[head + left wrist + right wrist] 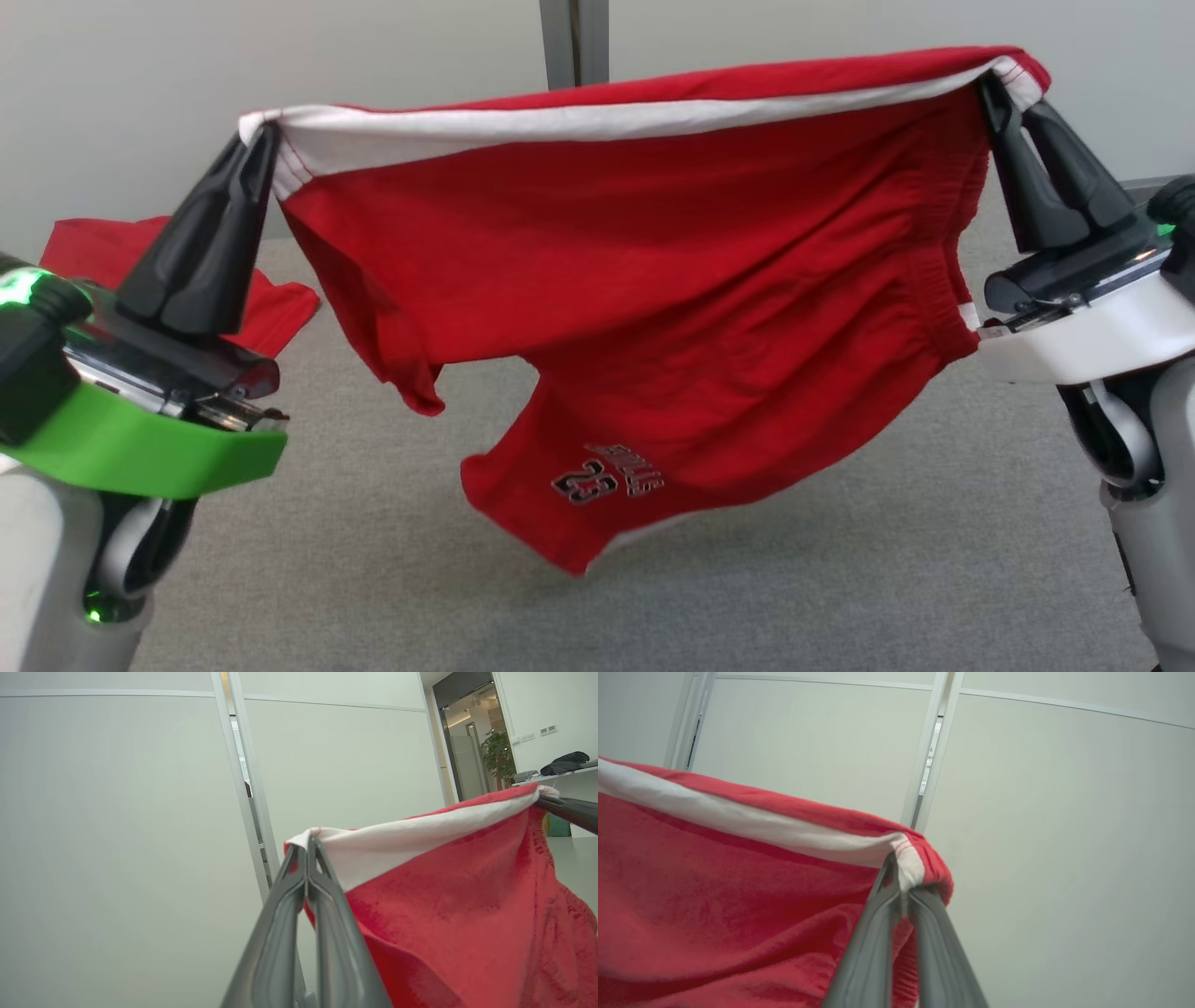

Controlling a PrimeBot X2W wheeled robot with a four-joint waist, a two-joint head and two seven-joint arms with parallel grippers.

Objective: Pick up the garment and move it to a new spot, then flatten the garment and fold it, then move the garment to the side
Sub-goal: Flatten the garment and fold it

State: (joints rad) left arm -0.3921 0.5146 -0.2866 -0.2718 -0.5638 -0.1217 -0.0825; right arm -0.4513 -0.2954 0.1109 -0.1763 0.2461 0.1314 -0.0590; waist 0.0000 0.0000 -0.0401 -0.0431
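**Garment (pixel 653 280) hanging stretched between both claws**

The left claw (pixel 264 135) is clamping its two dark fingers tight on one end of the white band (pixel 607 121) that is running along the garment's top edge. In the left wrist view the fingers are lying pressed together, with the white corner pinched at their tips. The right claw (pixel 997 89) is gripping the other end of that band the same way, fingers closed and cloth bunching over the tips. Between the two claws the top edge is running taut, sitting slightly higher on the right side. Below it the red cloth is hanging free in the air above the grey carpet (pixel 840 579), with elastic gathers showing near the right claw. One leg is drooping lowest near the middle, and a dark printed number (pixel 586 483) with lettering is showing on it. Behind the left claw, a second red cloth (pixel 103 252) is lying on the carpet beside the pale wall (pixel 121 103).
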